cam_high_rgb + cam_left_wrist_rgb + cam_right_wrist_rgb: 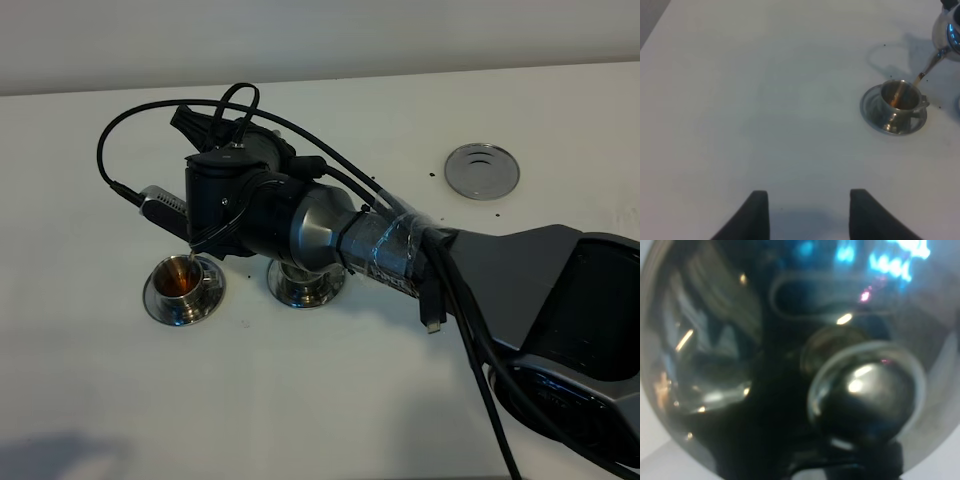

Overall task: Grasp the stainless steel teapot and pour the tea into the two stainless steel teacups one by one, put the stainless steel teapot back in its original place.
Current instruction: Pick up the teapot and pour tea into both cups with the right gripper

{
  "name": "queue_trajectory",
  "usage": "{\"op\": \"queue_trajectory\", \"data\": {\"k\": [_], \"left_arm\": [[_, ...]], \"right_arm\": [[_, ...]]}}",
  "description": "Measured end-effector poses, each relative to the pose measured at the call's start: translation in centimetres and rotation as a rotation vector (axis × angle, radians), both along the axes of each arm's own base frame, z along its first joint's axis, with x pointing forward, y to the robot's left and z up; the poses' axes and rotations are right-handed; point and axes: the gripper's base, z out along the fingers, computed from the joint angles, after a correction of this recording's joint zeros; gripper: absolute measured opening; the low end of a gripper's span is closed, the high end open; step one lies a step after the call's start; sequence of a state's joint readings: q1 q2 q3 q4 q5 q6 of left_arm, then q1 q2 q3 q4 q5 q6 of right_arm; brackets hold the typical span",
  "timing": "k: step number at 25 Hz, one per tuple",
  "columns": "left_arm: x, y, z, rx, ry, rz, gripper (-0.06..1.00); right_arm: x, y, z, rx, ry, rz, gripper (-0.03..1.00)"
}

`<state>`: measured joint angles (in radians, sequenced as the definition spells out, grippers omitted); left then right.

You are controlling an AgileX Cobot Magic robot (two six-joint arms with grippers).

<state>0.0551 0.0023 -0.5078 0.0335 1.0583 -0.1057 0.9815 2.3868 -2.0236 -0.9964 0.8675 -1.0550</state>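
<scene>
— The stainless steel teapot (949,31) is seen from the left wrist ahead of the left pincer (810,216) and off to one side. It is tipped, and a thin amber stream (918,79) is being sent into the first teacup (900,96). That pincer is spread wide and nothing is held.

— And from the right wrist?

— Only the mirrored lid and its knob (865,395) are shown. The grip is hidden, but it is judged closed on the handle, since the pot is aloft.

— How should the pour be managed?

— From above, the cup lies just under the right pincer (212,225). The tilt should be slight and the spout centred, then levelled before the second teacup (305,285), beside it under the forearm, is approached. The coaster (482,170) lies well apart. The white table (330,400) is matte and lightly specked, and a pale wall (300,40) is seen beyond.
</scene>
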Motion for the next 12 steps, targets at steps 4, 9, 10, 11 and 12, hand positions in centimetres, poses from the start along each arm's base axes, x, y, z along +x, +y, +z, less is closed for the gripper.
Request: {"op": "queue_trajectory", "data": {"k": [4, 9, 10, 11, 12], "left_arm": [[0.0, 0.0, 0.0, 0.0, 0.0, 0.0, 0.41], [0.0, 0.0, 0.0, 0.0, 0.0, 0.0, 0.41], [0.0, 0.0, 0.0, 0.0, 0.0, 0.0, 0.41], [0.0, 0.0, 0.0, 0.0, 0.0, 0.0, 0.41], [0.0, 0.0, 0.0, 0.0, 0.0, 0.0, 0.41]], "right_arm": [[0.03, 0.0, 0.04, -0.005, -0.005, 0.003, 0.18], [0.03, -0.01, 0.05, -0.008, -0.007, 0.005, 0.18], [-0.01, 0.03, 0.05, -0.008, -0.008, 0.006, 0.18], [-0.01, 0.03, 0.05, -0.008, -0.008, 0.006, 0.18], [-0.1, 0.11, 0.05, -0.008, -0.008, 0.008, 0.18]]}}
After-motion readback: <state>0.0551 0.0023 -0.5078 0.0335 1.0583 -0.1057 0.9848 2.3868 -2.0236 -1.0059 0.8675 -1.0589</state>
